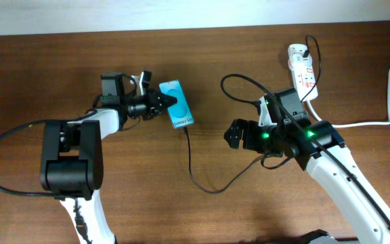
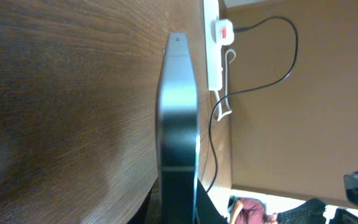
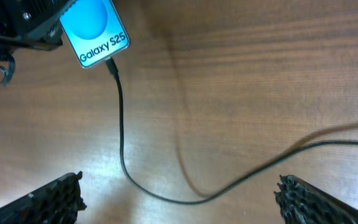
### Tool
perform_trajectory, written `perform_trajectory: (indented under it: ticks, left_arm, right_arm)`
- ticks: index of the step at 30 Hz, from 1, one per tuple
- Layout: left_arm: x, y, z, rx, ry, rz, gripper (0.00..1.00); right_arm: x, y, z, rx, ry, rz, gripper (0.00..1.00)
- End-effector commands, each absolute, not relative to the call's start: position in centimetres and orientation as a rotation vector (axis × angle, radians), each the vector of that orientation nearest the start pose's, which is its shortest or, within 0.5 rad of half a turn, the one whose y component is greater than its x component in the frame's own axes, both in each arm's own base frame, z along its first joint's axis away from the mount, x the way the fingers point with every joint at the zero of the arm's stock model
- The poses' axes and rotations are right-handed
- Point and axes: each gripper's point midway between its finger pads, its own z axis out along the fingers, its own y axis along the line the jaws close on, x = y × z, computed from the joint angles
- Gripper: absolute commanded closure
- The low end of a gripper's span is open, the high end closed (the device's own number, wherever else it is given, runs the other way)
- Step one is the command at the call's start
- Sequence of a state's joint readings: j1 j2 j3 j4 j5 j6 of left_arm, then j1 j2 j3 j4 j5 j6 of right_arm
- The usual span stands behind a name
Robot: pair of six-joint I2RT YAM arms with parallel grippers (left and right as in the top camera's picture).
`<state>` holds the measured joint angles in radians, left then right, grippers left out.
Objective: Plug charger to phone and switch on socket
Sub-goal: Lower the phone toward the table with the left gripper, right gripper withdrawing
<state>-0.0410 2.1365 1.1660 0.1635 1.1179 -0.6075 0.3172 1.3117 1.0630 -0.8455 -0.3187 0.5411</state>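
The phone (image 1: 179, 106) lies left of centre with its cyan screen up, its "Galaxy S25" end towards the front. My left gripper (image 1: 163, 102) is shut on its left edge; the left wrist view shows the phone (image 2: 178, 124) edge-on between the fingers. The charger's black cable (image 1: 190, 166) loops across the table, and its connector (image 3: 112, 67) sits in the phone's (image 3: 95, 31) near end. My right gripper (image 3: 179, 199) is open and empty above the cable (image 3: 122, 137), to the right of the phone. The socket (image 1: 302, 70) lies at the back right, with red switches (image 2: 224, 31).
The socket's thick white cord (image 1: 384, 102) runs off to the right edge. The black cable also passes under my right arm (image 1: 296, 139) up to the socket. A person in a maroon shirt (image 2: 250, 210) is beyond the table.
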Motion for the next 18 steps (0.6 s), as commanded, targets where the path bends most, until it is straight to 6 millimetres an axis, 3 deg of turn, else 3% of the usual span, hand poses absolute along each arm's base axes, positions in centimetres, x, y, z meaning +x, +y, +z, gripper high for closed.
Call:
perform_trajectory:
  ticks: [1, 6, 9, 13, 18]
  left_arm:
    - [43.8, -17.1, 4.7, 0.054, 2.363, -1.551, 0.98]
    - [42.8, -16.0, 1.6, 0.039, 2.504, -1.365, 0.97]
    - [42.7, -16.6, 1.3, 0.11, 2.503, -1.325, 0.95]
    - [43.2, -16.0, 0.3, 0.086, 2.539, -1.221, 0.92]
    - [43.1, -16.0, 0.2, 0.083, 2.545, -1.219, 0.86]
  right_arm:
    - [27.8, 14.3, 15.7, 0.196, 2.76, 0.646, 0.02]
    - [27.7, 14.0, 15.5, 0.206, 2.768, 0.62, 0.02]
    - [27.7, 13.8, 15.5, 0.209, 2.769, 0.608, 0.02]
    - [27.6, 13.8, 15.3, 0.212, 2.778, 0.603, 0.02]
    - [27.3, 13.7, 15.2, 0.215, 2.791, 0.599, 0.02]
